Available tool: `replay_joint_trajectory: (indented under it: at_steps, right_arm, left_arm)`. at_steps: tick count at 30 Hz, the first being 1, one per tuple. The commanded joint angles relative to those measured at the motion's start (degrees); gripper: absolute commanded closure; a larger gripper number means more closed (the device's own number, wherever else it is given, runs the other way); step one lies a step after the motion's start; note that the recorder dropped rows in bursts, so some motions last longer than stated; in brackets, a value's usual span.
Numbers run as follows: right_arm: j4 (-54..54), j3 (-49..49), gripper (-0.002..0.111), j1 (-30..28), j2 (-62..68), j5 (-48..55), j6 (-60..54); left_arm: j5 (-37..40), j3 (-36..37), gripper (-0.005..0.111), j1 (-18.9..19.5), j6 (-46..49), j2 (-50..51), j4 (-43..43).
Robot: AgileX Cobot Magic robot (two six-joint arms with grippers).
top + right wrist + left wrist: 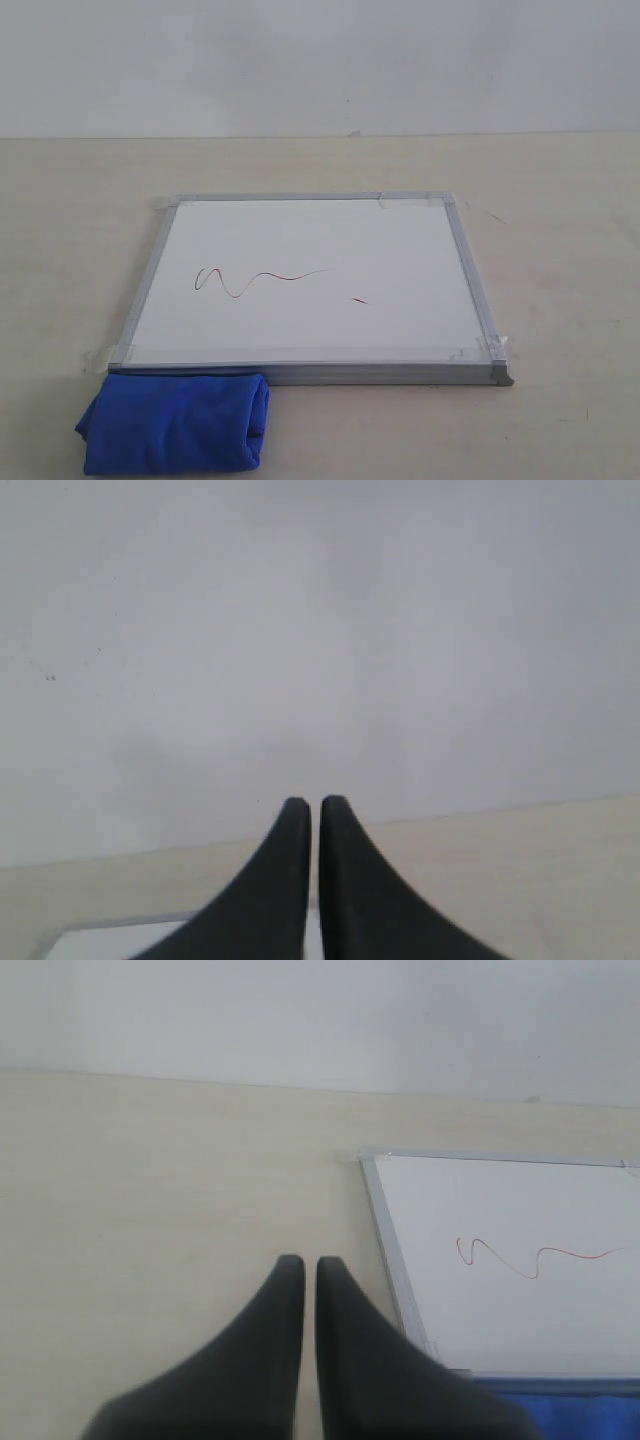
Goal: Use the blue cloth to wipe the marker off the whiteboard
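Observation:
The whiteboard (320, 240) lies flat on the table, silver-framed, with clear tape at its corners. A thin red marker squiggle (255, 281) crosses its middle, with a tiny red dash (360, 300) to the right. The blue cloth (176, 422), a folded bundle, rests on the table against the board's near left corner. Neither gripper shows in the exterior view. In the left wrist view my left gripper (302, 1263) is shut and empty over bare table, beside the whiteboard (560, 1320), squiggle (535, 1257) and cloth edge (580, 1410). My right gripper (307, 803) is shut, empty, facing the wall.
A pale wooden table (560, 250) spreads around the board. A plain light wall (320, 60) stands behind it. In the right wrist view a bit of the whiteboard (110, 942) shows by the fingers.

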Motion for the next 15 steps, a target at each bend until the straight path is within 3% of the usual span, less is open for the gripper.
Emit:
replay_joint_trajectory:
  at_steps: [1,9,15]
  right_arm:
    - [0.5,-1.6,0.108,0.1,0.0,-3.1,0.3]
    - [5.1,-2.8,0.108,0.1,0.0,-17.1,4.0]
    - [5.3,-13.3,0.108,0.1,7.4,-15.1,1.0]
  left_arm:
    - [-0.3,-0.2,0.102,0.0,0.4,-0.2,-0.4]
    - [-0.3,-0.2,0.102,0.0,0.4,-0.2,-0.4]
    - [-0.3,-0.2,0.102,0.0,0.4,-0.2,-0.4]
